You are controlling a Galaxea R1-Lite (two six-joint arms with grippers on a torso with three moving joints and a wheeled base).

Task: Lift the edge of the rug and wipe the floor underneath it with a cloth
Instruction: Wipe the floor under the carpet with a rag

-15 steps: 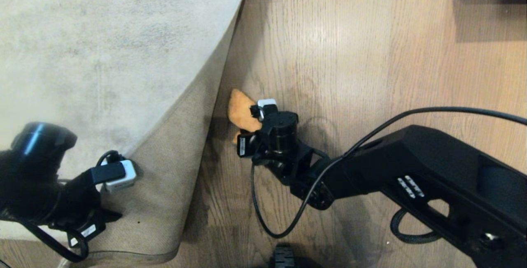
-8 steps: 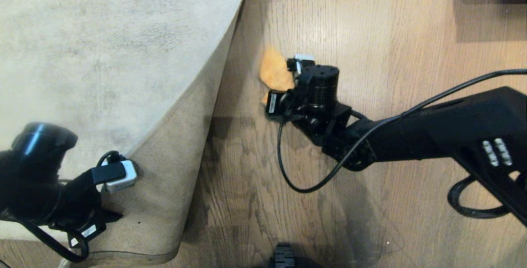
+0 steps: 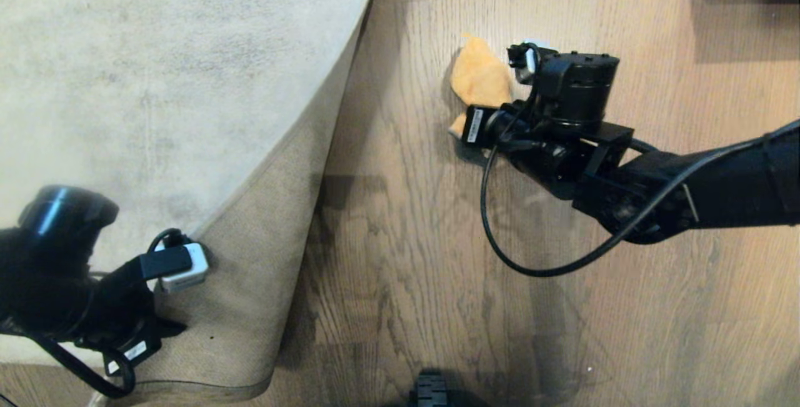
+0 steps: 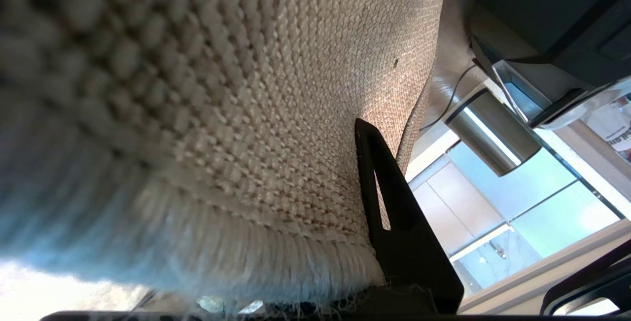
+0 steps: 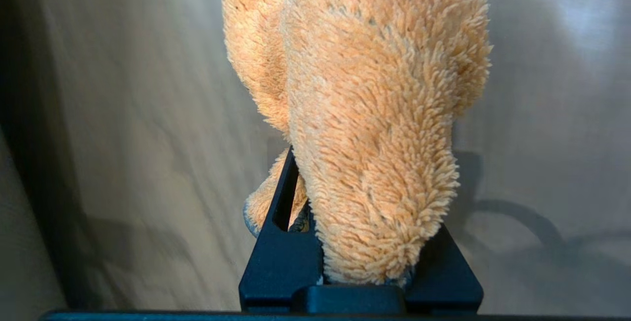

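Since the earlier frames the right gripper [image 3: 484,110] has swept from the middle of the head view, close beside the lifted rug, up toward the upper centre and further right, carrying the cloth [image 3: 480,77] with it across the floor [image 3: 400,257]. Its jaws are pinching the cloth: in the right wrist view the fluffy mustard-tan cloth [image 5: 365,128] is wedged between the two black fingers [image 5: 281,242], bulging out past them, with a small grey bit showing at the gripped end. Seen from the head camera, the cloth is held a little above the brown wood planks, now well apart from the rug.

At lower left of the head view, the left gripper [image 3: 164,326] has not shifted. It holds the rug edge [image 3: 275,219] raised and folded back, so the tan woven backing faces up in a long wedge running from the lower left toward the upper centre, over the pale grey-beige pile. Its jaws are pressed together on the rug; the left wrist view is filled by the coarse woven backing and frayed border of the rug edge [image 4: 276,257], with one black finger [image 4: 394,222] lying tight against it. A dark shadow lies on the floor planks just beside the lifted edge.
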